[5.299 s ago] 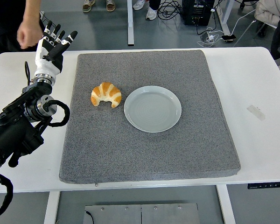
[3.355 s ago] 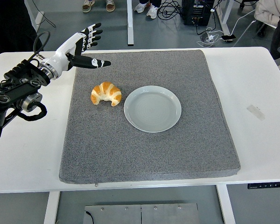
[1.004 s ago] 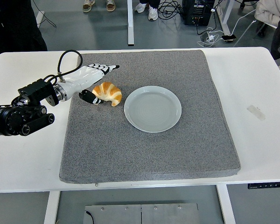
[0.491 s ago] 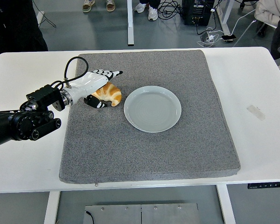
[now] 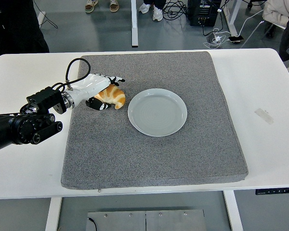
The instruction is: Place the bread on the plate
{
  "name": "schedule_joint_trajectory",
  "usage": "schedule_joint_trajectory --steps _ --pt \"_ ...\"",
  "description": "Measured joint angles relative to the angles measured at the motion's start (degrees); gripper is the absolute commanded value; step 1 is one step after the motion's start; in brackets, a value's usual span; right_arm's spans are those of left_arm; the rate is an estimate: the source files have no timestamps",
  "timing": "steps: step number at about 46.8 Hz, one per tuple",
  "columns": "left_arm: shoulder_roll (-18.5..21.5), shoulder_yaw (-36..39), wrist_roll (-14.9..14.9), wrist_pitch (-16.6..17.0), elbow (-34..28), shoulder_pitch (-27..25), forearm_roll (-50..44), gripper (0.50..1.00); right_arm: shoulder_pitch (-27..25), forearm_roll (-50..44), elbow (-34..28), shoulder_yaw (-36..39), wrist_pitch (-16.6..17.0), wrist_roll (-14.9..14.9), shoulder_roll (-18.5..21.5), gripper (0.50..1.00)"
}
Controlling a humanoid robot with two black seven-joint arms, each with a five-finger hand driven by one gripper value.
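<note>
Bread [image 5: 112, 96], a croissant, lies on the grey mat [image 5: 154, 144] just left of the plate [image 5: 157, 111], not touching it. Left hand [image 5: 97, 89] covers the croissant's left end: fingers [image 5: 114, 80] curl over its far side, thumb [image 5: 97, 103] presses its near side, a grasp still closing. The croissant rests on the mat. The plate holds nothing.

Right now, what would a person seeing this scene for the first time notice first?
The white left hand reaches in from the left, its fingers curling over the golden croissant on the grey mat. Just right of the croissant lies an empty pale plate, near the mat's middle. The croissant is not yet lifted.
</note>
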Motion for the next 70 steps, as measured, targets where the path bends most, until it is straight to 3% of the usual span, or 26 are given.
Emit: schedule_joint_trajectory --steps 10,17,22,46,56,70 --pt "0.1 0.0 0.0 -0.1 0.1 0.0 0.0 0.722 0.0 0.0 0.0 0.0 0.0 0.0 0.0 1.0" --pt "0.1 0.0 0.0 -0.1 0.1 0.0 0.0 0.621 0.0 0.0 0.0 0.0 0.0 0.0 0.0 1.0" --pt "0.2 0.0 0.1 -0.1 0.1 0.0 0.0 0.5 0.0 0.0 0.0 0.0 0.0 0.0 0.0 1.0" --pt "2.2 -2.2 -0.7 0.1 -1.0 -4.3 -0.6 0.5 0.0 0.0 0.0 0.0 0.0 0.0 0.0 1.0" --pt "3.7 -2.4 -1.8 0.9 -7.6 -8.8 0.4 0.5 0.0 0.0 0.0 0.0 0.0 0.0 0.0 1.0" --pt "4.3 -2.5 -1.9 3.9 -13.5 -10.6 5.5 0.5 0.0 0.0 0.0 0.0 0.0 0.0 0.0 1.0"
